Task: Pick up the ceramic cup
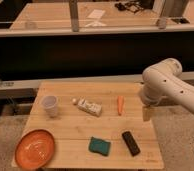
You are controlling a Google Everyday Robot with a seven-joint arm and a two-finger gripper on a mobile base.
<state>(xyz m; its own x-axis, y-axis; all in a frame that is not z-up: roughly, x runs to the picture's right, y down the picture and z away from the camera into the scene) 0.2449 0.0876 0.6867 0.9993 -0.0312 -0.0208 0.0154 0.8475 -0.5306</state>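
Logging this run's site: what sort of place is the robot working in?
Probably an indoor test area: a wooden table holding a cup and plate, long counters behind, speckled floor. The gripper hangs at the table's right edge.

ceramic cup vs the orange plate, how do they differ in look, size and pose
Colour: the ceramic cup is white, the orange plate orange. Size: the cup is far smaller across than the plate. Pose: the cup stands upright, tapering to its base; the plate lies flat, nearer the front edge. Shared: both are round and sit on the left of the wooden table. The gripper hangs at its right edge, far from both.
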